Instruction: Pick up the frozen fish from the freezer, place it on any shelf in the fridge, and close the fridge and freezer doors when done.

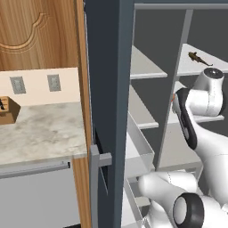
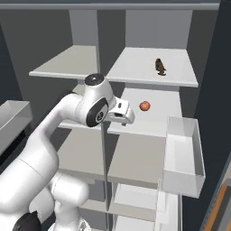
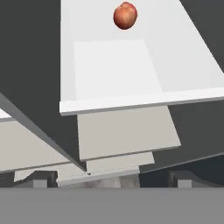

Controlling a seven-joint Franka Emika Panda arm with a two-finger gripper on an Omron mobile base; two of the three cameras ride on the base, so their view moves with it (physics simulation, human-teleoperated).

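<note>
1. Currently, one tall slate-blue unit stands with both halves exposed: the freezer (image 2: 67, 67) on the left and the fridge (image 2: 149, 135) on the right, separated by a single vertical grey divider (image 2: 104, 149).
2. Two doors belong to the unit. The freezer door (image 1: 107, 89) stands open, edge-on in the left base view, with one grey bar handle (image 1: 94, 187). The fridge door (image 2: 221, 113) stands open at the right edge of the right base view and carries two grey bins (image 2: 182, 155) that can be counted there.
3. One white arm (image 2: 45, 149) reaches up in front of the shelves; its wrist sits level with the second fridge shelf (image 2: 153, 115).
4. One marble counter (image 1: 40, 129) lies left of the unit, beside one wooden cabinet door (image 1: 35, 31); two wall outlets (image 1: 18, 84) sit above the counter and one brown box (image 1: 6, 110) rests on it.
5. One gripper (image 3: 111, 177) is present; in the hand view its two finger tips stand wide apart with nothing between them.
6. One round red fruit (image 2: 145, 105) rests on the second fridge shelf.
7. One frozen fish (image 2: 159, 66) lies flat on the top fridge shelf (image 2: 135, 67), right of centre and well apart from the gripper. Its long axis runs roughly front to back. Which end is the tail cannot be determined.
</note>
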